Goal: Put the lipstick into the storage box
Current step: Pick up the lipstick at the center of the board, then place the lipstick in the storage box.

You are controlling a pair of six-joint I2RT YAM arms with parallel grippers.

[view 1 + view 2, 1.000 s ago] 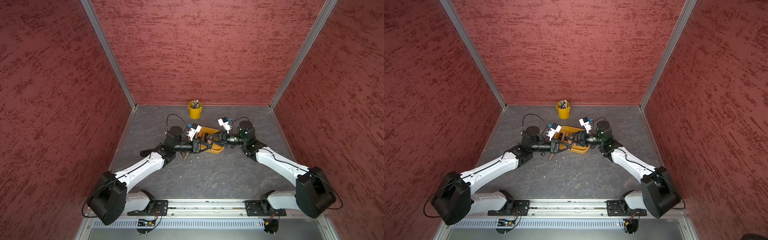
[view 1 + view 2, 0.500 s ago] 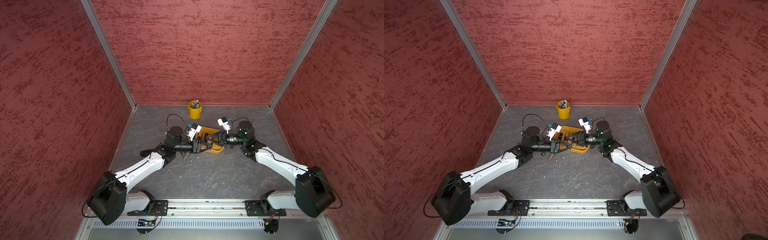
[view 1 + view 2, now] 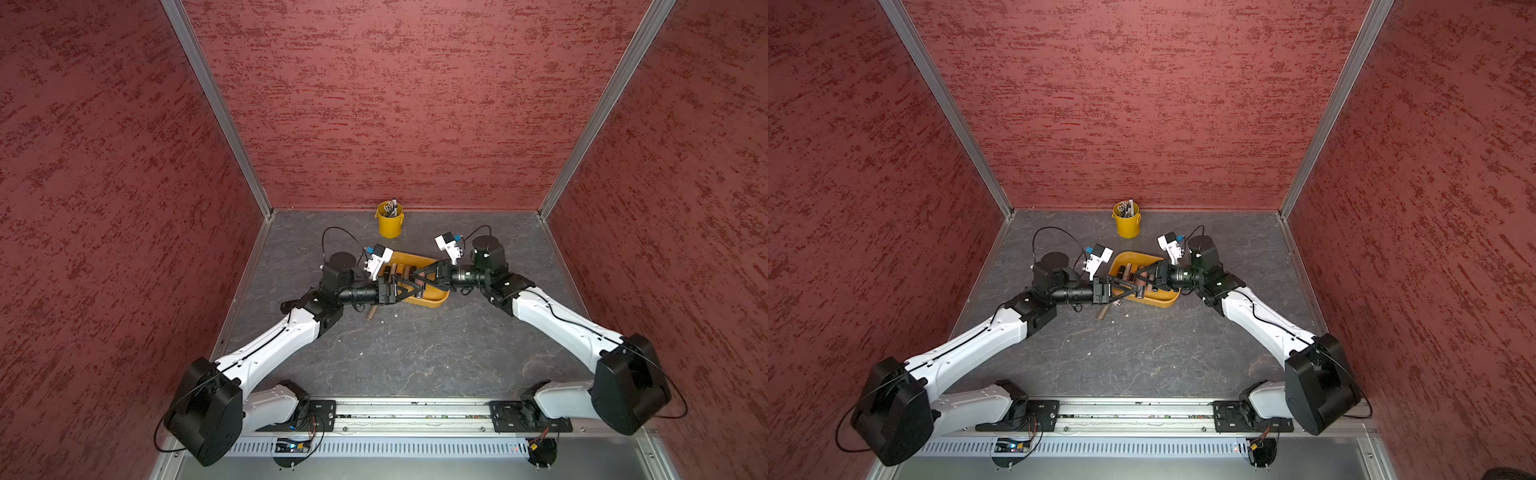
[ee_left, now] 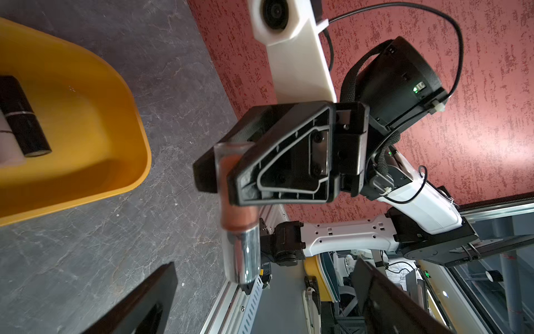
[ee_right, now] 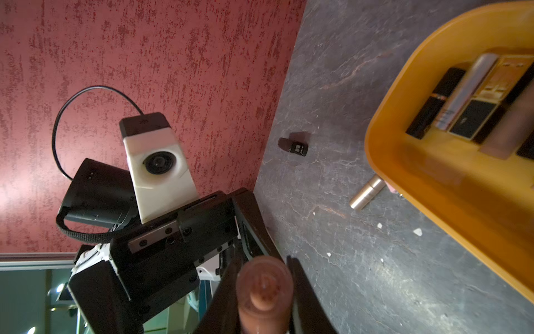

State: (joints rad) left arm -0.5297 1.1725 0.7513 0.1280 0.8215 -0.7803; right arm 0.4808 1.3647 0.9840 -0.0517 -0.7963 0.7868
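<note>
looking from above, you find the right gripper (image 4: 220, 179) reaching in from 3 o'clock, fingers clamped on the lipstick (image 4: 239, 221), over the 6 o'clock side of the storage box (image 4: 138, 170). your left gripper (image 3: 417, 291), at 9 o'clock, stands with fingers wide, clear of it.

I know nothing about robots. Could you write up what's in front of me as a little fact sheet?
setting: two arms over a grey table, red walls around
right gripper: shut on the lipstick, a clear tube with a silver end
left gripper: open, empty, facing the right one
storage box: shallow yellow-orange tray, several lipsticks lying inside
loose on table: gold tube beside the box; small black cap
at the back: yellow bucket holding thin sticks
</note>
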